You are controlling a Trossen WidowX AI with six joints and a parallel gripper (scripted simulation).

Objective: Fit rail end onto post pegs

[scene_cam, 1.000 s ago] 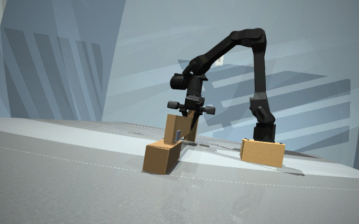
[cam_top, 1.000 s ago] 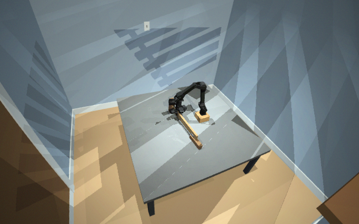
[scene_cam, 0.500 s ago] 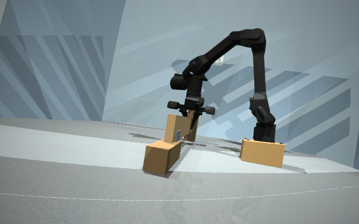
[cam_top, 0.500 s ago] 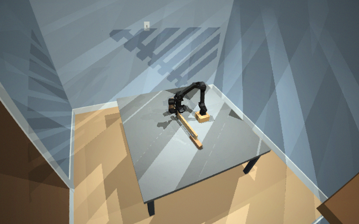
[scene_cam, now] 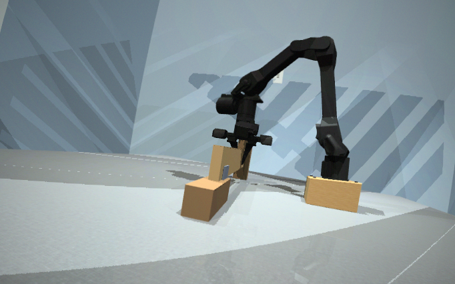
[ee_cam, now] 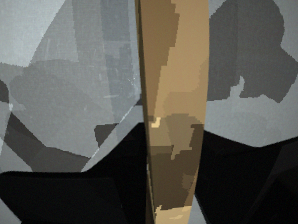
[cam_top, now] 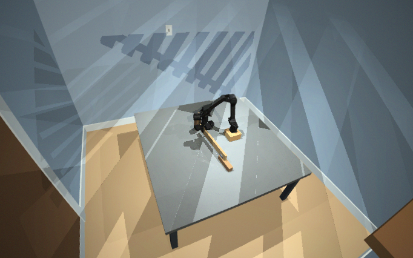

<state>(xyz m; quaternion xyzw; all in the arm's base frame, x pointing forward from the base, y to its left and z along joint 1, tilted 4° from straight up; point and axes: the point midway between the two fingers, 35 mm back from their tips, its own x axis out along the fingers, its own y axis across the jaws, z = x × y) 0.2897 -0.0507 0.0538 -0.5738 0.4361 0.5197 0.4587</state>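
The long wooden rail (cam_top: pixel 214 144) (scene_cam: pixel 215 162) (ee_cam: pixel 186 75) runs from the low footboard block (cam_top: pixel 228 165) (scene_cam: pixel 198 201) back toward the short wooden post (cam_top: pixel 197 123) (scene_cam: pixel 243 173). Its far end sits on the block at the bracket (scene_cam: pixel 225 172), a small grey plate. My gripper (cam_top: pixel 205 128) (scene_cam: pixel 239 155) (ee_cam: pixel 157 127) is shut on the rail close to the post, one finger on each side. The rail's near part is off the table and looks roughly level. The arm hides the near end and the pegs, so I cannot tell whether the pegs are in the holes or the end touches.
The arm's base stands on a pale wooden block (cam_top: pixel 233 135) (scene_cam: pixel 332 194) beside the rail, to its right in the top and exterior views. The arm arches from there over to the post. The grey table (cam_top: pixel 221 198) carries striped shadows, and its edges show in the top view.
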